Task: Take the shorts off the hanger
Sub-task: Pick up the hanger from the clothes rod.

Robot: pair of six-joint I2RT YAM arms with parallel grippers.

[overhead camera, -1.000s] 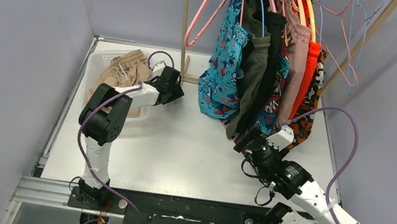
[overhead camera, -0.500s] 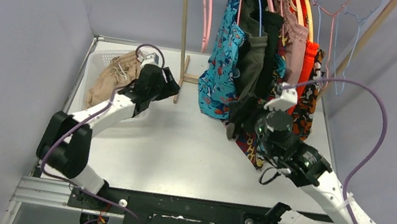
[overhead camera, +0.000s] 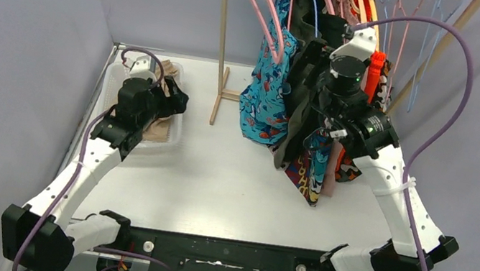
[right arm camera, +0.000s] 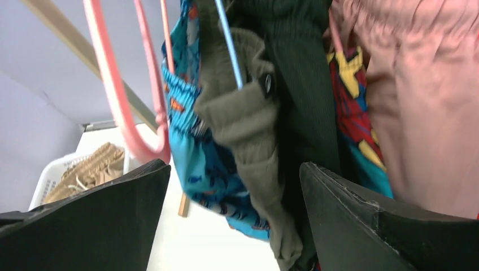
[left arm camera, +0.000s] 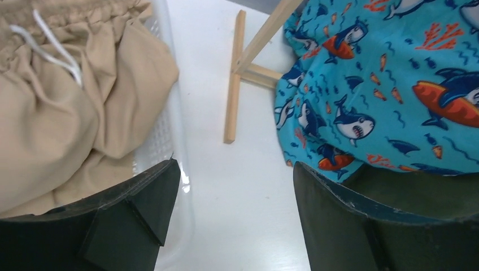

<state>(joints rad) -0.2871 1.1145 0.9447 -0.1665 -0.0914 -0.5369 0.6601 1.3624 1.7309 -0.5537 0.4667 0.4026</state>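
Teal shorts [left arm camera: 384, 84], orange-and-white shark print

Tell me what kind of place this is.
Probably a robot lab booth: plain grey walls box in a white table, two arms are bolted at its near edge, and shorts hang on a wooden rack.

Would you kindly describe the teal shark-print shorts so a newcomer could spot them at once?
Find the wooden rack at the back of the white table. Of the garments hanging from it, the teal shark-print shorts are at the left end, next to the olive green shorts; only they show sharks and orange fish on teal.
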